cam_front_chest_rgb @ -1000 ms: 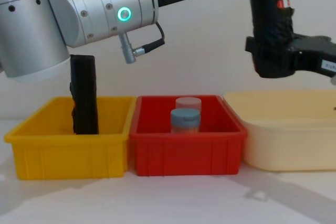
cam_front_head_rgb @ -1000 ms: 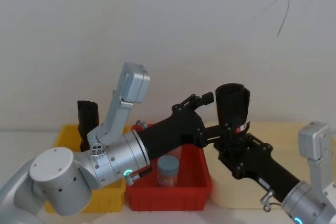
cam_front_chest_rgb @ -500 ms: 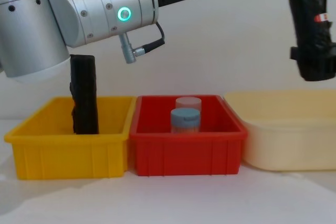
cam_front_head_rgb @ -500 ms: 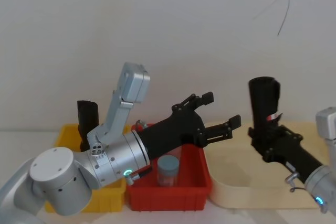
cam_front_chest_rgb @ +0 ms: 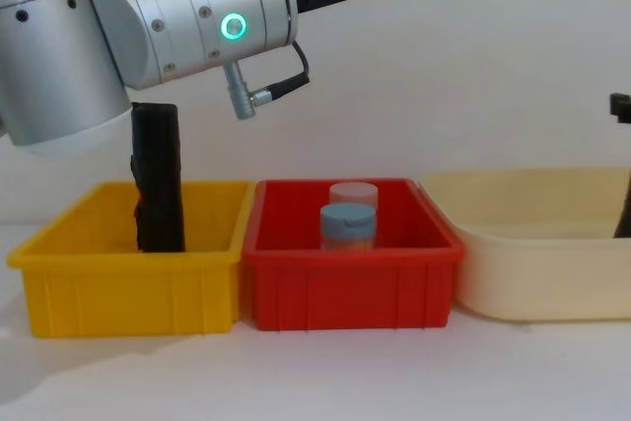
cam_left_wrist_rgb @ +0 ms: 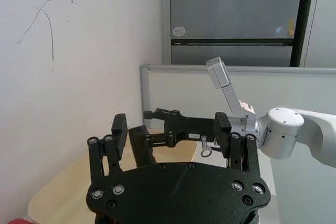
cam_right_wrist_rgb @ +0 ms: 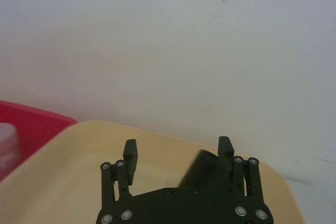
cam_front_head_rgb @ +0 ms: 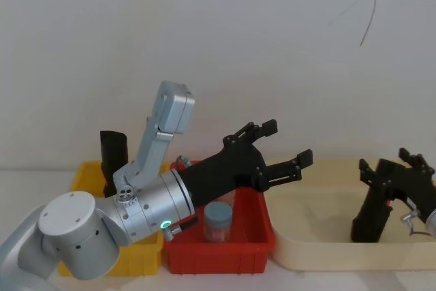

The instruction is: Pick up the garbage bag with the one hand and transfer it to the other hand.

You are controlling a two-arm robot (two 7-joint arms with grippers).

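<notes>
The garbage bag point(cam_front_head_rgb: 370, 217), a thick black roll of crinkly plastic, stands on end and tilted inside the cream tub point(cam_front_head_rgb: 327, 258) at the robot's right. Its foot is on the tub floor and its upper end is up among the fingers of the right claw point(cam_front_head_rgb: 386, 163). In the right wrist view those fingers point(cam_right_wrist_rgb: 131, 153) are spread. The dark roll lies between them, close to one finger and clear of the other, so the roll seems to carry its own weight on the tub rather than being pinched. The tub's smooth, rounded walls should keep the leaning roll from toppling out. The left claw point(cam_front_head_rgb: 287, 142), on the bulky silver arm with the green-lit ring, hangs high over the red bin point(cam_front_head_rgb: 218, 253). Its black fingers are wide apart and empty, and it sits well apart from the bag, leaving room for the right arm. The red bin is hard ribbed plastic and holds a grey-blue lidded jar point(cam_front_head_rgb: 218, 221) with a clear one behind it. Beside it, the matching yellow bin point(cam_front_chest_rgb: 128, 293) props a slimmer black roll point(cam_front_head_rgb: 113, 155) upright against its back wall. All three containers sit side by side on the pale worktop point(cam_front_chest_rgb: 315, 372). With the bag at the right claw, the transfer looks essentially done.
</notes>
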